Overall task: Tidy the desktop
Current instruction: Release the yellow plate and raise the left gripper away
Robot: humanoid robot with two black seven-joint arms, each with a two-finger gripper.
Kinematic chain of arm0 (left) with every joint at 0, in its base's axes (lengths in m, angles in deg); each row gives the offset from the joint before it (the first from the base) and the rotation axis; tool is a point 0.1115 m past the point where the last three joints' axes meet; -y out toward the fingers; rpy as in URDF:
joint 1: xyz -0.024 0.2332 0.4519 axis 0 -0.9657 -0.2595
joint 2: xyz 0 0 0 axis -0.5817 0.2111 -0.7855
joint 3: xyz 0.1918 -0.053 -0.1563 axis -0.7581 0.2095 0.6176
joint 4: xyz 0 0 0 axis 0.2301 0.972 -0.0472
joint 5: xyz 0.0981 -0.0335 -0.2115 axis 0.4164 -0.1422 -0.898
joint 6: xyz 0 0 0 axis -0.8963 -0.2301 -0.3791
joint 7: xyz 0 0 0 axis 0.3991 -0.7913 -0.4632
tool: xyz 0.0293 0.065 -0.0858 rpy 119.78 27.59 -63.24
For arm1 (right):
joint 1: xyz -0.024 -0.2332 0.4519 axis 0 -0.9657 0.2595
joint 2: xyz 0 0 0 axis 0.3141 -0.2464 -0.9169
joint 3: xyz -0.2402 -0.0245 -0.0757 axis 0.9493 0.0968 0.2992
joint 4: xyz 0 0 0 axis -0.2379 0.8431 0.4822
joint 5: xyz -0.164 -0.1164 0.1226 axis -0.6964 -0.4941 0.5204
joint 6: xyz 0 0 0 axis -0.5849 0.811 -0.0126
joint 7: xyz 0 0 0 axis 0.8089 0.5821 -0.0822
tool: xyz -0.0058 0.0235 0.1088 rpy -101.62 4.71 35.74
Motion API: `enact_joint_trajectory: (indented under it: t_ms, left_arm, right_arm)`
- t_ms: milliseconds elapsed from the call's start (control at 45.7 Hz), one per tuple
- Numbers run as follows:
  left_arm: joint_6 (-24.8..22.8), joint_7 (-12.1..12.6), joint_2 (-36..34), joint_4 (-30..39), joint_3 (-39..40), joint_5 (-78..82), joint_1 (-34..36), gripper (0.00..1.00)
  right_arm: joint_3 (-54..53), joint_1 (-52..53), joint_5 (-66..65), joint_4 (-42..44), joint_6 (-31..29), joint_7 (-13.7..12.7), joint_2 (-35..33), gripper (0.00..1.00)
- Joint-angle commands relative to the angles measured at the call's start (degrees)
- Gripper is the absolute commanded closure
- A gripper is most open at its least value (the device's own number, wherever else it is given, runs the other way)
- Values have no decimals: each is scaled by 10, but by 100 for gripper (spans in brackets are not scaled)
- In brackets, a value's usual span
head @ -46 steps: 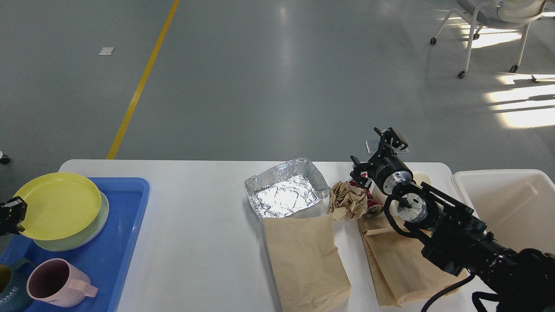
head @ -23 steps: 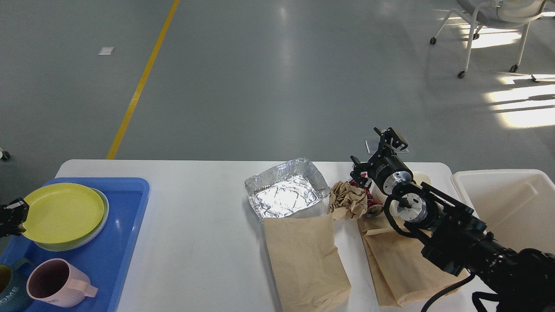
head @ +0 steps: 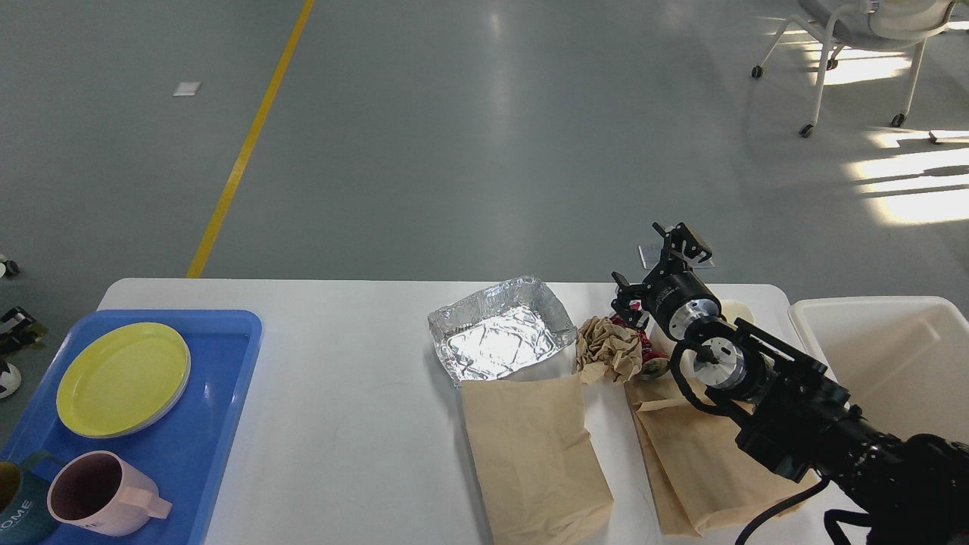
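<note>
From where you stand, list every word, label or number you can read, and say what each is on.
"OME": on the dark teal mug at the tray's near left corner; the word's start is cut off by the frame edge.
Red can behind the crumpled paper: printing too small and hidden to read.
Paper bags, foil pan, plates, pink mug and bin: no text.

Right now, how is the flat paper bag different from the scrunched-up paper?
The flat paper bag lies smooth and long; the scrunched-up paper is a small wrinkled ball. The bag sits nearer me, the ball beside the foil tray. Both are brown paper on the desktop.
</note>
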Motion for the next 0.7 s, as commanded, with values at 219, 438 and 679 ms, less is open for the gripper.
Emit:
enact_joint_trajectory:
  t_ms: [219, 438, 679]
  left_arm:
    - [36, -1, -27, -13, 59, 2, 30, 1]
    - [37, -2, -36, -28, 62, 3, 51, 1]
    - [40, -24, -29, -49, 185, -1, 84, 1]
  right_arm:
    - [0, 0, 0, 0, 0, 0, 0, 0]
    - [0, 0, -1, 0, 0, 0, 0, 0]
    - [0, 0, 0, 0, 0, 0, 0, 0]
